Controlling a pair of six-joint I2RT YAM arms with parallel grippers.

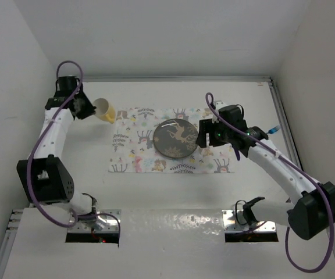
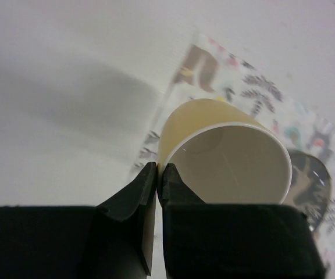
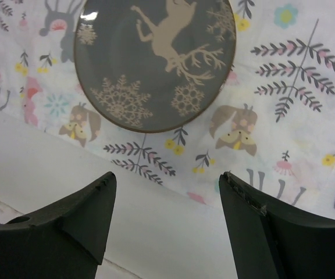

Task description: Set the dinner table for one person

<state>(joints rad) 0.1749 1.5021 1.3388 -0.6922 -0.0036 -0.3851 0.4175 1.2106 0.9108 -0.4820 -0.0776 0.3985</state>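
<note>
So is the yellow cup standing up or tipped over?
Tipped: the cup shows its open mouth sideways, rim pinched by the left gripper.

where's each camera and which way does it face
Top external: above, behind the robot, looking down on the dinner table; left arm, right arm show.
Left wrist: on left hand, facing the yellow cup it pinches; shut fingers show.
Right wrist: on right hand, looking down at the deer plate; open fingers show.
All share the placemat.

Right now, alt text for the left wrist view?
The shut left gripper pinches the rim of a yellow cup, white inside. Beyond lie the white dinner table, a patterned placemat and part of a dark plate.
</note>
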